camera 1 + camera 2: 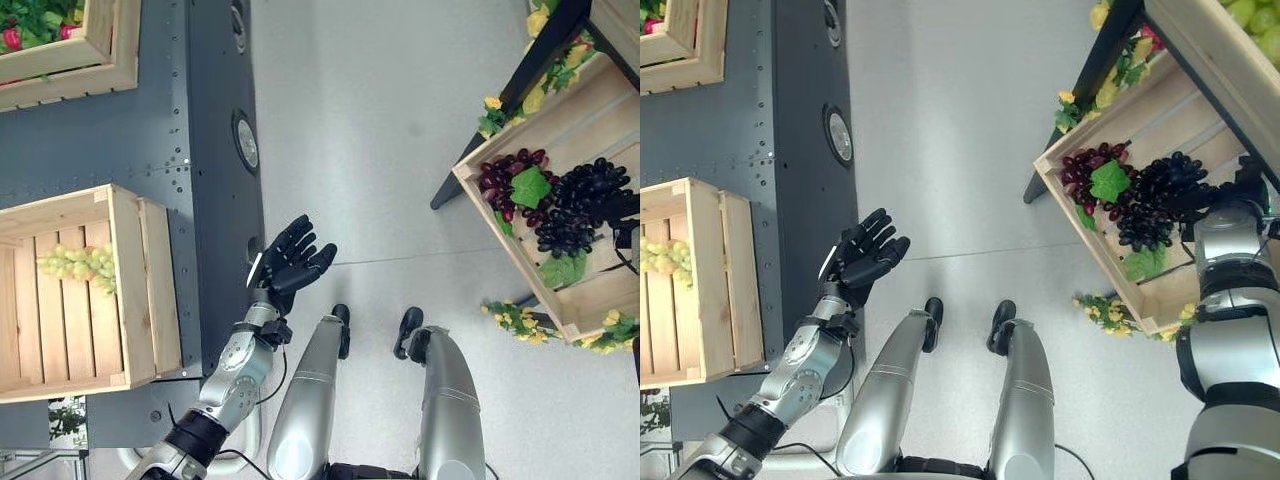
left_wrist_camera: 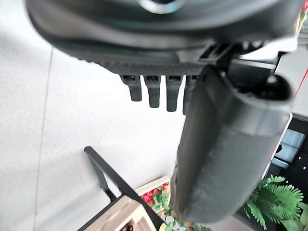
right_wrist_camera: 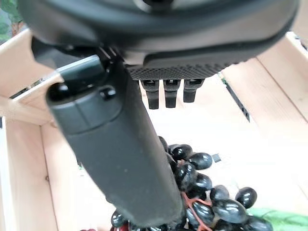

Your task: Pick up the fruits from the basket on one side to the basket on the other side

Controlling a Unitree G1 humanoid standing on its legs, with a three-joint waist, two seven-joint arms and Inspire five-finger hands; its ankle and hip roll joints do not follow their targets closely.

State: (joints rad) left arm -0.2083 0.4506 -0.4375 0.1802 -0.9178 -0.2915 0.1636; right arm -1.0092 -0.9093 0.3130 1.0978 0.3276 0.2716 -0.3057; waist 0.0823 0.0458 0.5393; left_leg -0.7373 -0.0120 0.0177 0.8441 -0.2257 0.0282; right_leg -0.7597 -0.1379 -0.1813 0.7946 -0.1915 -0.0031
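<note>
Grapes [image 1: 570, 205] — right crate [image 1: 500, 215]

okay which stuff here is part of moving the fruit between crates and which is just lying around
Part of the job:
- black grapes
- red grapes
- right crate holding them
- left crate with green grapes
- right hand, open over the black grapes
- left hand, open over the floor

Lying about:
- yellow flowers
- far-left crate
- dark platform

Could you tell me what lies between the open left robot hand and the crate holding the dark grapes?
Bare grey floor: in the left eye view nothing lies between the left robot hand and the crate of dark grapes.
</note>
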